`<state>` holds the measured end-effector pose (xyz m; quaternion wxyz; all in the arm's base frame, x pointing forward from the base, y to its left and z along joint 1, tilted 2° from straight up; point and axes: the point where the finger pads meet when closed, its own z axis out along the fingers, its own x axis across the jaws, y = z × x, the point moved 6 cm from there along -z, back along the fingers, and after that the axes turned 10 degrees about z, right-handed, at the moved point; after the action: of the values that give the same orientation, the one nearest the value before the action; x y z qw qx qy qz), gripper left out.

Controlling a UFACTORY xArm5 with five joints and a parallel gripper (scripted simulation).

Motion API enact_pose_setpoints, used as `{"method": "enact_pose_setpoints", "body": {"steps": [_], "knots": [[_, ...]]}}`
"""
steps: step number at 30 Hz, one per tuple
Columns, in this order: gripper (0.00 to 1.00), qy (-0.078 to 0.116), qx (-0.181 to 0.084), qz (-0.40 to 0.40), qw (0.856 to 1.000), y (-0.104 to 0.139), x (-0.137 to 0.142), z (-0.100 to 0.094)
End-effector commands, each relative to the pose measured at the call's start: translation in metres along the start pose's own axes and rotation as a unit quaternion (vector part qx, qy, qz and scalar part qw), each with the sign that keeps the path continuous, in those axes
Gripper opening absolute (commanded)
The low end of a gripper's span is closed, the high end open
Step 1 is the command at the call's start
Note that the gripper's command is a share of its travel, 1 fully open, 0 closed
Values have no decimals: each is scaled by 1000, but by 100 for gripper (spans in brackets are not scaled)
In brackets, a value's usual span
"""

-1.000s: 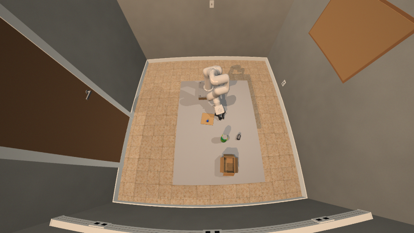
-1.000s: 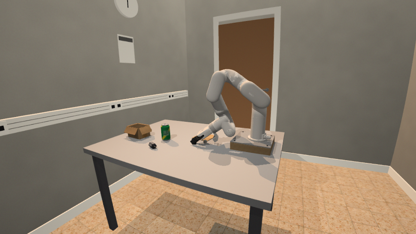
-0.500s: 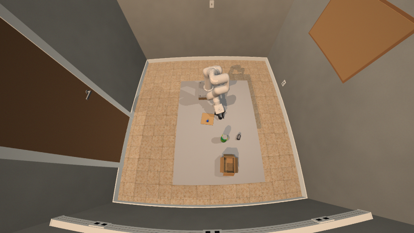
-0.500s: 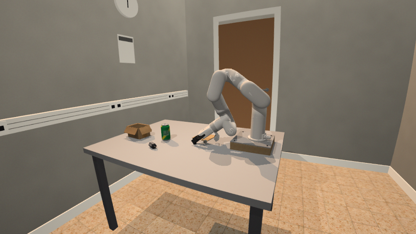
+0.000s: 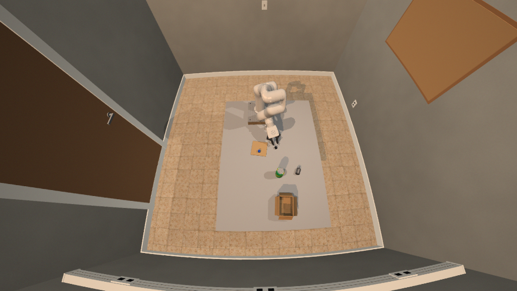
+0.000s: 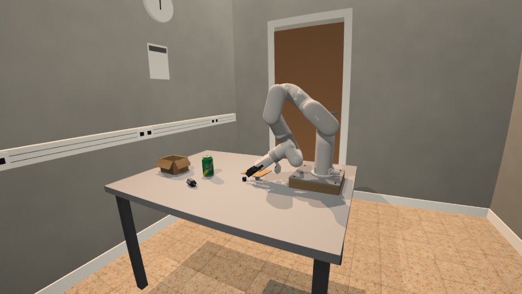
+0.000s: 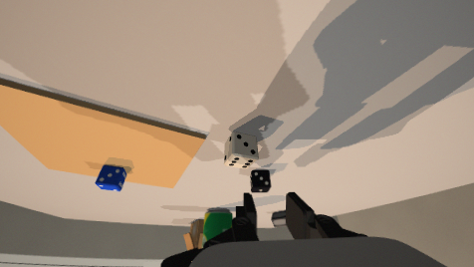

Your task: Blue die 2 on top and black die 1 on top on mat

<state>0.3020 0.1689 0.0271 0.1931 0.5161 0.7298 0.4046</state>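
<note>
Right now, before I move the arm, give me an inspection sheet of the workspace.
Surface: grey table, with a flat orange square mat lying on it.
Job's things: small blue die sits on the mat. White die and small black die sit off the mat, close together. I cannot tell their top numbers.
Clutter: green drink can, open cardboard box, small dark object.
Grippers: black two-finger gripper is partly open, with nothing between the fingers. The black die is just ahead of it.
Cables: nothing seen.
Surroundings: brown door, wall clock, tiled floor.
</note>
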Motion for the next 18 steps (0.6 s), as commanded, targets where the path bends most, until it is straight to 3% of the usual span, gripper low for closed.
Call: {"method": "enact_pose_setpoints", "body": {"steps": [1, 11, 18], "knots": [[36, 0, -1, 0, 1000, 1, 0, -2], [36, 0, -1, 0, 1000, 15, 3, -13], [36, 1, -1, 0, 1000, 40, 7, -30]]}}
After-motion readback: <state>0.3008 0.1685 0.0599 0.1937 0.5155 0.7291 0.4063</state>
